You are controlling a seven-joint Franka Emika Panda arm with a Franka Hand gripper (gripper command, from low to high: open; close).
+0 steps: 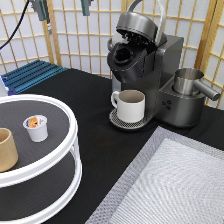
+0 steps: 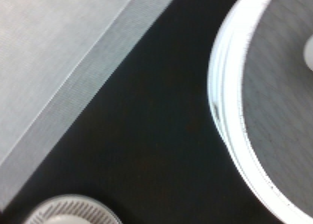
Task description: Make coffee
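- Presently, the pincer (image 1: pixel 61 7) is hanging at the exterior view's top edge, high over the table. Only its two tips are showing; they are standing well apart, spread and holding nothing.
- The wrist view is looking straight down on bare black tabletop between the tray (image 2: pixel 226 115) rim and the mat (image 2: pixel 55 60), so the hand seems to be hovering over the gap between them, touching nothing.
- The pod (image 1: pixel 35 126), the task's thing, is sitting upright on the tray's upper tier at the exterior view's left, well apart from the machine and not yet loaded.
- A tan cup (image 1: pixel 6 156) is standing near the pod on the same tier, at the view's left edge.
- The machine (image 1: pixel 155 70) is standing at the view's upper right with its lid raised, leaving the chamber (image 1: pixel 124 55) open, seemingly to take the pod.
- The mug (image 1: pixel 131 105) is resting on the drip plate right under the spout, placed to catch the brew.
- A metal jug (image 1: pixel 187 81) is sitting on the machine's right side.
- A blue rack (image 1: pixel 30 75) is lying at the far left.
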